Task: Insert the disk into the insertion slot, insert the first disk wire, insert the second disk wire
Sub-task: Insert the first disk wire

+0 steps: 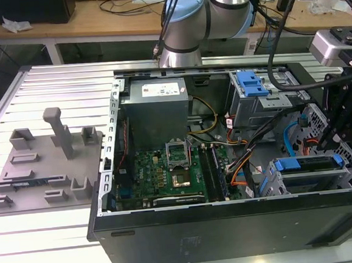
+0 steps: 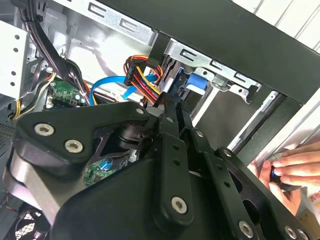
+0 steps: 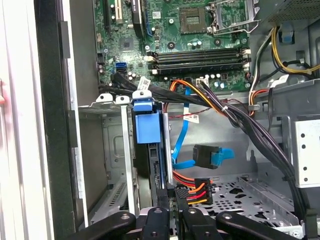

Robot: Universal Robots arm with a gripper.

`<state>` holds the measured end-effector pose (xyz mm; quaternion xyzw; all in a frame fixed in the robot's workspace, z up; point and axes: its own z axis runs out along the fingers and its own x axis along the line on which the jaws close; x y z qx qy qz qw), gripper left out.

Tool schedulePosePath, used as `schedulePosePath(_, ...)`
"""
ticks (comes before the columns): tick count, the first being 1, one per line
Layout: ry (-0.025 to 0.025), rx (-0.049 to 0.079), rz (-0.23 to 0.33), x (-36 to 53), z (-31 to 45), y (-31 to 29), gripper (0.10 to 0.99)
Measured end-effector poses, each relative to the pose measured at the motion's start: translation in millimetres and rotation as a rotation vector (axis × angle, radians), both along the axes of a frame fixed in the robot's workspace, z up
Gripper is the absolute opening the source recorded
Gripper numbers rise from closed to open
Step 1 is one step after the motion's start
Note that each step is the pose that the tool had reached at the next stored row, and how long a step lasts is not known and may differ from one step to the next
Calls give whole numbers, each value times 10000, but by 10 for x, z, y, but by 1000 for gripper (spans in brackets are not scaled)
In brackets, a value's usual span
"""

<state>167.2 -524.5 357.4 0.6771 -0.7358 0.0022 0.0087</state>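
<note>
Disk [image 1: 288, 164] sits in the slot [image 1: 268, 185], low at the exterior view's right of the case [image 1: 232, 230]. A hand [image 2: 295, 167] just beside the case rim could get bumped. The fingers [image 2: 170, 131] look pinched shut on the plug [image 3: 196, 192] with red and yellow wires; a crooked push could bend it. The blue wire [image 3: 178, 135] hangs loose and may snag. I cannot make out the disk's socket.

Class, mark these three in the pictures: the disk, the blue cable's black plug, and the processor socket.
the disk [image 3: 146, 125], first wrist view: on its blue caddy's front tab.
the black plug [image 3: 202, 154], first wrist view: on the plug's body.
the processor socket [image 3: 192, 15], first wrist view: on its middle.
</note>
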Motion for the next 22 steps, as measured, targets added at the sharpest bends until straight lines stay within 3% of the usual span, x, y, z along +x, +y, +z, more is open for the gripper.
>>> schedulePosePath(4,0,-58,-1,-1,-1,0,169)
schedulePosePath(13,1,-62,0,0,-2,-1,169)
schedulePosePath(22,0,-61,4,-2,-10,-60,169)
